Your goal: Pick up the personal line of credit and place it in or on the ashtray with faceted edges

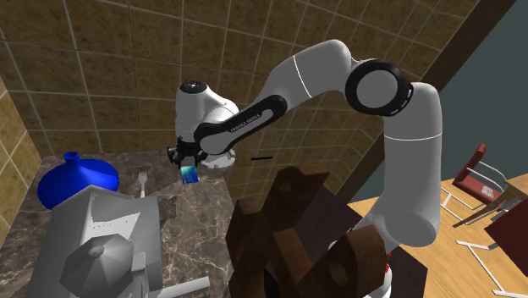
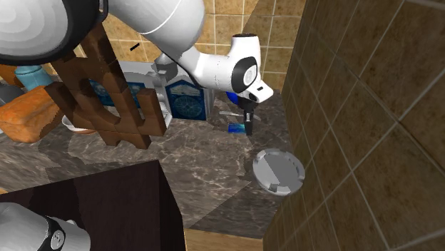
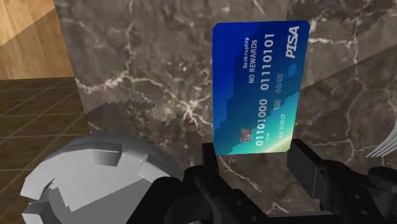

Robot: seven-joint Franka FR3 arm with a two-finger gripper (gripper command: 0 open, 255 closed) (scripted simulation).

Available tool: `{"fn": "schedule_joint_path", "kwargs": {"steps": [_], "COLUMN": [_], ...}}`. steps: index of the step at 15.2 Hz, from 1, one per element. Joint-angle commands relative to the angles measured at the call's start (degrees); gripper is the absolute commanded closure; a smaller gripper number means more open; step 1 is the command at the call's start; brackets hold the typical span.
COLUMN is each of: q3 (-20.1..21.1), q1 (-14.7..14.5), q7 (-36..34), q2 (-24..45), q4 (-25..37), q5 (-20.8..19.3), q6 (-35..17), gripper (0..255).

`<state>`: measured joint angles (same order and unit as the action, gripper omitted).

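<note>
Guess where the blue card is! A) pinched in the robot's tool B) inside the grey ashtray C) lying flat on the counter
A: the tool clasps the blue card, up off the marble counter and apart from the grey ashtray.

The card [image 3: 261, 89] is deep blue on one side and goes in steps to a lighter teal on the other, with white letters and digits and a small grey chip. The gripper [image 3: 254, 158] is all black, and the arm [image 1: 415, 135] is white with dark joints. The ashtray [image 2: 278, 171] is plain pale grey. The counter [image 2: 207, 167] is dark brown-grey marble with thin white veins. The wall [image 1: 101, 59] has mottled ochre-brown tiles with pale lines between them. A vase [image 1: 76, 178] is bright blue.
</note>
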<state>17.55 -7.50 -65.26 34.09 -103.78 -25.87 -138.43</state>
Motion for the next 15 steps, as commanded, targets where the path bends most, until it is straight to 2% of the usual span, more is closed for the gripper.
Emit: {"fn": "schedule_joint_path", "kwargs": {"steps": [1,5,15], "q3": [0.43,1.06,-0.52], "q1": [0.45,0.87,9.23], "q7": [0.62,1.37,14.44], "q2": [-1.26,-2.88,1.73], "q4": [-0.28,-0.24,8.91], "q5": [0.61,1.52,3.56], "q6": [0.93,2.50,5.21], "gripper": [255,255,255]}}
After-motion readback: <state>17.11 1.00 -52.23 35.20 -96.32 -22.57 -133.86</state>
